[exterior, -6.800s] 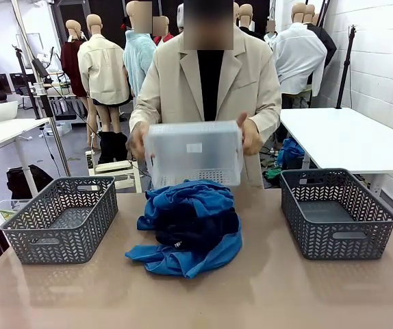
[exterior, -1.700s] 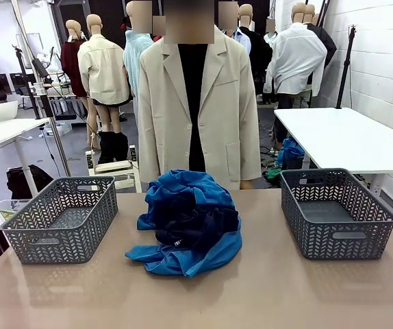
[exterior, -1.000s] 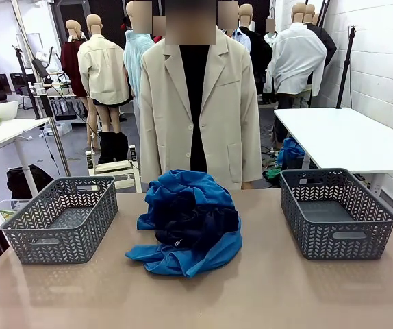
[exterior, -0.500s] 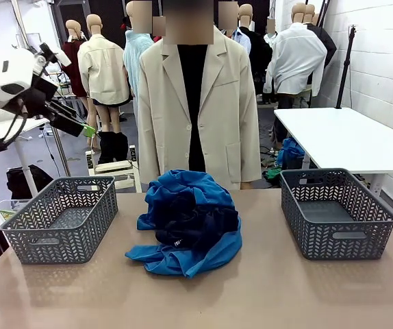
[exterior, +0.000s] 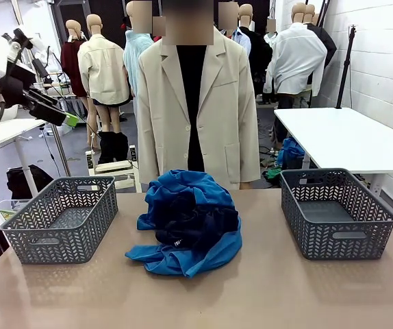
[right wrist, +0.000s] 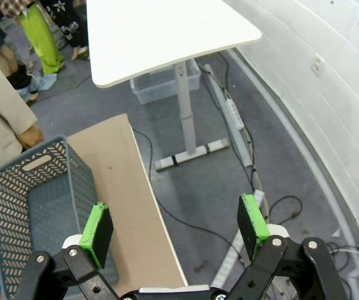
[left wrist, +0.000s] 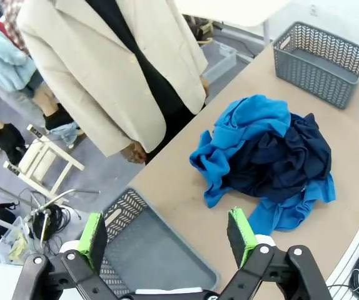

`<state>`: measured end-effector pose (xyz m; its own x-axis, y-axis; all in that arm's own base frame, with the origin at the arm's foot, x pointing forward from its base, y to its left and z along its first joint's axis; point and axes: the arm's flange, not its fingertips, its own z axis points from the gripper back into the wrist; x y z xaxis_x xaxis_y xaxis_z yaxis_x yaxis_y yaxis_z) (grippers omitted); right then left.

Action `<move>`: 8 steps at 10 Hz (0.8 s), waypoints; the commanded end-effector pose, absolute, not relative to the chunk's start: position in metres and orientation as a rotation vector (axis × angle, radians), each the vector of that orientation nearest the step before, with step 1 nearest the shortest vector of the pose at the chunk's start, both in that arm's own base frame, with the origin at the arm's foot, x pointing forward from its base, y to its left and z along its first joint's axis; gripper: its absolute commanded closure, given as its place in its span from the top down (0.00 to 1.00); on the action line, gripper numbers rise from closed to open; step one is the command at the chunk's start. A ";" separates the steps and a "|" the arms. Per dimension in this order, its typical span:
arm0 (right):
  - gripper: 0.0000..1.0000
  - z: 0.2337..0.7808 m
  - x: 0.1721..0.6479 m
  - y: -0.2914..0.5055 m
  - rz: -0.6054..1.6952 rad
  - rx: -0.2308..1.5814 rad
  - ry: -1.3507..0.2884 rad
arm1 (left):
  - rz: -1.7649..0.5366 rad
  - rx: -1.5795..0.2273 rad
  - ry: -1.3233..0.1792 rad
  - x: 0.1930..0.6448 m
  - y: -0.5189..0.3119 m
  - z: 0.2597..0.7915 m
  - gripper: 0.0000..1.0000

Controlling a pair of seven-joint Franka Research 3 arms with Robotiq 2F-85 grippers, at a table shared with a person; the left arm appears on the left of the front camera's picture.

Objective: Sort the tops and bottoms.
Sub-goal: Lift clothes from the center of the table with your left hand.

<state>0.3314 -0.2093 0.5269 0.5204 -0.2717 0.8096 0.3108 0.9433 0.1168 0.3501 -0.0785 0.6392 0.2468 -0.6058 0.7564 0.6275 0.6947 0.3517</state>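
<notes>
Bright blue tops (exterior: pixel 180 190) and dark navy bottoms (exterior: pixel 195 225) lie tangled in one heap at the middle of the table. My left gripper (exterior: pixel 63 116) hangs high at the far left, above the left grey basket (exterior: pixel 66 236), its jaws apart. In the left wrist view the left gripper (left wrist: pixel 167 230) is open and holds nothing, and it looks down on the blue tops (left wrist: pixel 249 122) and navy bottoms (left wrist: pixel 289 156). My right gripper (right wrist: pixel 174 229) is open and holds nothing, beyond the table's right edge and over the floor.
A second grey basket (exterior: pixel 333 240) stands at the table's right end, also seen from the right wrist (right wrist: pixel 17 187). A person in a beige jacket (exterior: pixel 200 103) stands at the far edge behind the heap. A white table (right wrist: pixel 161 31) and floor cables lie to the right.
The person has taken away the clear box and stands upright. My left arm has come into view at the upper left and then drawn back a little to the left. The heap has not moved.
</notes>
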 end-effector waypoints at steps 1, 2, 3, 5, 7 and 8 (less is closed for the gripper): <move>1.00 0.526 0.330 -0.208 -0.358 -0.036 -0.953 | -0.962 -0.098 -0.987 0.399 -0.116 0.637 1.00; 1.00 0.526 0.330 -0.208 -0.358 -0.036 -0.953 | -1.038 -0.112 -0.917 0.421 -0.139 0.637 1.00; 1.00 0.526 0.330 -0.208 -0.358 -0.036 -0.953 | -1.107 -0.113 -0.851 0.443 -0.163 0.632 1.00; 1.00 0.526 0.330 -0.208 -0.358 -0.036 -0.953 | -1.183 -0.062 -0.682 0.482 -0.213 0.601 1.00; 1.00 0.526 0.330 -0.208 -0.358 -0.036 -0.953 | -1.255 -0.034 -0.602 0.503 -0.243 0.566 1.00; 1.00 0.526 0.330 -0.208 -0.358 -0.036 -0.953 | -1.254 -0.044 -0.595 0.512 -0.249 0.556 1.00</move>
<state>0.3316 -0.2089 0.5270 0.5213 -0.2703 0.8094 0.3105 0.9436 0.1151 0.5036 -0.2518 0.5391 0.2121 -0.8675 0.4499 0.8914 0.3605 0.2748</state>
